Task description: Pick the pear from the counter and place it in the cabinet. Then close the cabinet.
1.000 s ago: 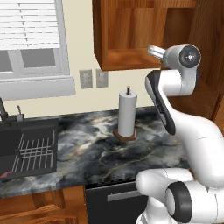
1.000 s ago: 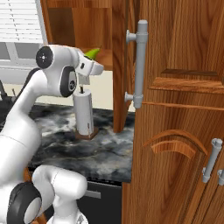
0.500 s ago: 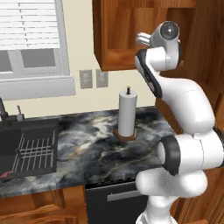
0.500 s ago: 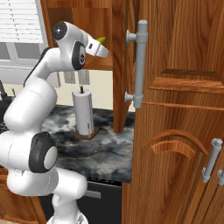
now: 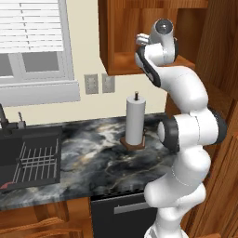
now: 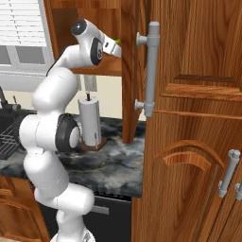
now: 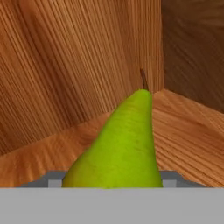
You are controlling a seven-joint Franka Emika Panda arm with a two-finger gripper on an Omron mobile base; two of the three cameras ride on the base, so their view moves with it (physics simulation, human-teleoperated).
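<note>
Since a second ago the arm has swung up and reached further in: the hand that was level with the cabinet's lower edge now sits inside the open cabinet, and the pear has gone in with it.

Pear: smooth yellow-green skin, wide at the base, tapering to a narrow neck with a thin dark stem. In the hand view its long axis runs away from the camera, stem end pointing toward the back corner of the cabinet, base end at the jaws. In the right base view a sliver of it pokes out past the hand, pointing right toward the cabinet's inner wall.

Gripper is clamped on the pear's wide end; fingertips show on either side of the fruit in the hand view. Pear is above the cabinet's shelf bottom; cannot tell whether it touches the wood.

Cabinet door stands wide open, its long grey bar handle vertical in the right base view.

Below, on the dark marbled counter, a white paper towel roll stands upright on its holder. Black sink with rack sits at the counter's left. Two wall outlets are on the wall under the cabinet.
</note>
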